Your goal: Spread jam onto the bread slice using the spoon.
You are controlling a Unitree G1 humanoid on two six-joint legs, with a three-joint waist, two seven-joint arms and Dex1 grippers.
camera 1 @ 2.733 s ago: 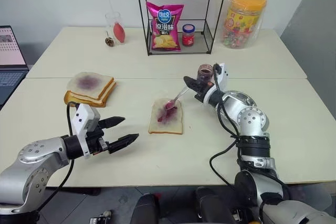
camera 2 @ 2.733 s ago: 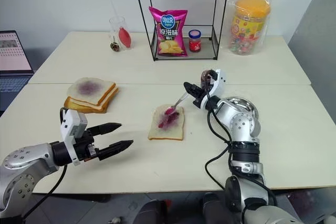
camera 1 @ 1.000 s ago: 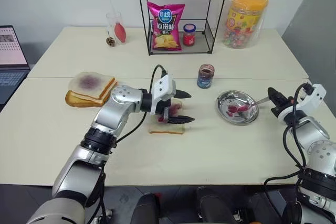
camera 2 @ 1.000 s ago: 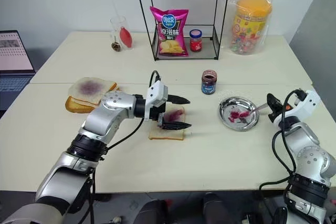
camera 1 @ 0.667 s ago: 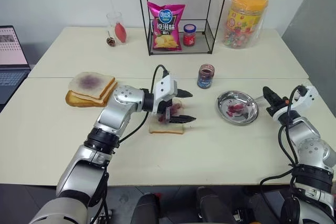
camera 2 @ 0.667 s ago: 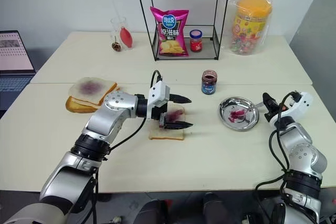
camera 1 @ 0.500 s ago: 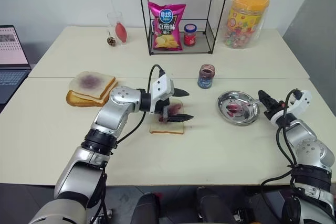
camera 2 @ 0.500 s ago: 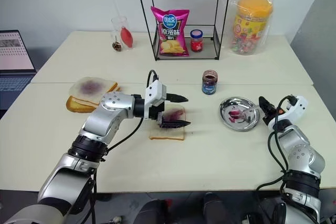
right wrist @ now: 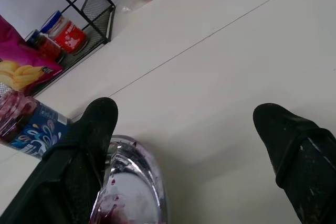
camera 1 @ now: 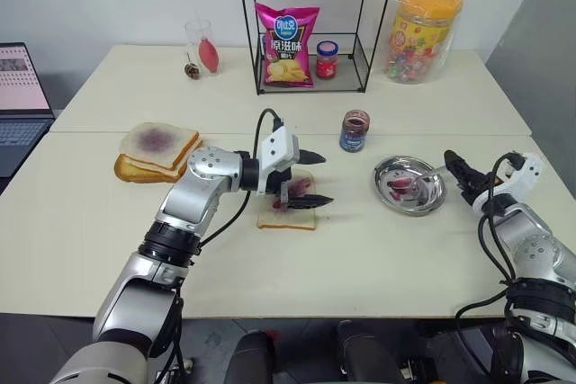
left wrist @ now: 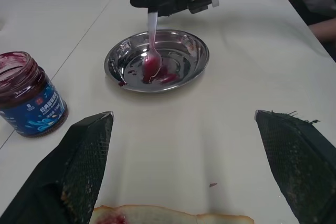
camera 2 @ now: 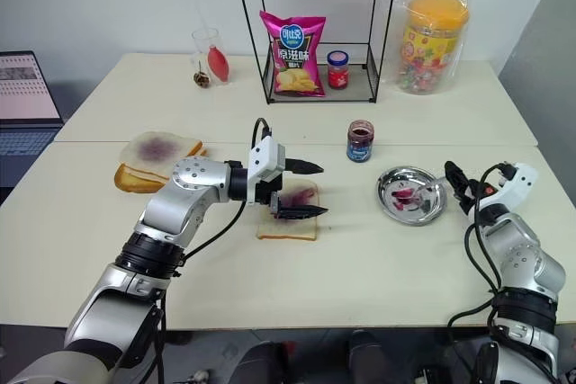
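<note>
**Spoon let go into the dish**

Near centre: bread slice (camera 1: 288, 209), jam smear in its middle, left gripper (camera 1: 309, 179) hovering over it, fingers spread, empty. Right of that: right gripper (camera 1: 457, 171), clamped on the spoon (left wrist: 151, 61) a second ago, now stands open just beside the metal dish's (camera 1: 430, 202) right rim. Spoon rests bowl-down in the dish, well apart from the bread. Spreading looks finished. Farther back: jam (camera 1: 355, 130) jar, lidless, between bread and dish.

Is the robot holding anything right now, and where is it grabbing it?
Nothing is held. The right tool is open beside the metal dish, where the spoon lies. The left tool is open over the bread slice.
</note>
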